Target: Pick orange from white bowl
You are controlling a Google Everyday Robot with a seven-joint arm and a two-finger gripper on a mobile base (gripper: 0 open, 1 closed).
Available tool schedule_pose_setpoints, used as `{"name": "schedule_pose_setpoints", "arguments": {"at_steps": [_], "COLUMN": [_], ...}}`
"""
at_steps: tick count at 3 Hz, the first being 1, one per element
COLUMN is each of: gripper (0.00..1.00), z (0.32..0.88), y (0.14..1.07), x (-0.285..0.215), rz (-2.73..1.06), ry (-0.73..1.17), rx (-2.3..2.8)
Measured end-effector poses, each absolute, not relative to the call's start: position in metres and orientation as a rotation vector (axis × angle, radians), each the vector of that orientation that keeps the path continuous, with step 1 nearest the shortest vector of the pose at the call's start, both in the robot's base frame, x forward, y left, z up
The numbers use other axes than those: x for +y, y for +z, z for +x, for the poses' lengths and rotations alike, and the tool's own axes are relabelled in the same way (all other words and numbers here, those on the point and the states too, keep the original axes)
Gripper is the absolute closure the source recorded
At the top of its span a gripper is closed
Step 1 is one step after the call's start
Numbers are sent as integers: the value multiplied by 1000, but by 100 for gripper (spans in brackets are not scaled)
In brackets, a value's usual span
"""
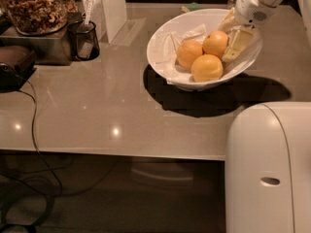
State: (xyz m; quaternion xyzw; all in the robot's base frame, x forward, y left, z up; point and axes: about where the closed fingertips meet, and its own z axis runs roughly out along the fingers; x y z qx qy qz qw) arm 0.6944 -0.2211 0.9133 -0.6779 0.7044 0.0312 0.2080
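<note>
The white bowl stands tilted on the counter at centre right, with crumpled white paper and three oranges in it. One orange lies at the left, one at the front, and one at the back right. My gripper reaches into the bowl from the upper right. It is open, with one pale finger low beside the right flank of the back right orange and the other near the far rim. It holds nothing.
A small dark cup and a jar of nuts on a metal box stand at the far left. A tall white carton stands behind them. A black cable hangs over the front edge. My white base fills the lower right.
</note>
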Motion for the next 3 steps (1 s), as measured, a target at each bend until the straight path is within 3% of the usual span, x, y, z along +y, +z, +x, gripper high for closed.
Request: {"name": "schedule_pose_setpoints", "arguments": {"at_steps": [2,3], "gripper": [25,36], "z": [697,696], "y": [903,898], "x": [-210,-208], "rz": [-1810,-1774], "ry": [223,280], "rx": [1910,1906]}}
